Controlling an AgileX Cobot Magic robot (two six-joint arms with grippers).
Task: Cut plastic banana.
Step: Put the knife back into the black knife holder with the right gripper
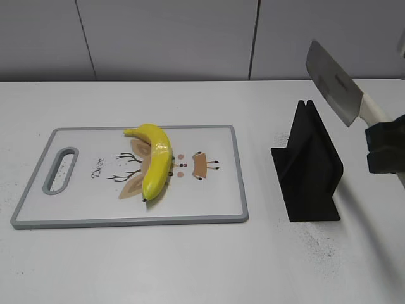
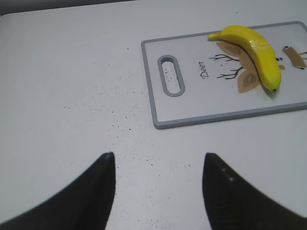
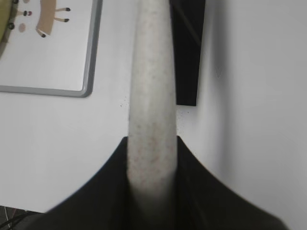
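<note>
On the board: the plastic banana [image 1: 156,162] lies on the middle of the cutting board [image 1: 209,209], over the printed deer drawing.
Banana axis: the long axis runs from far-left to near in the exterior view; the stem end points toward the board's far edge, the dark tip toward the near edge, and the curve bulges to the right.
Board: white with a grey rim, flat on the white table [image 1: 190,266], handle slot [image 1: 61,169] at its left end.
Right of the board: a black knife stand [image 1: 308,166], apart from the board, between it and the right gripper.
Knife [image 1: 333,82]: held in the air above and right of the stand (blade tilted up to the left), clear of banana and board.
Right gripper [image 3: 152,163]: clamped on the knife's pale handle.
Left gripper [image 2: 158,191]: fingers spread, holding nothing, over bare table left of the board.
</note>
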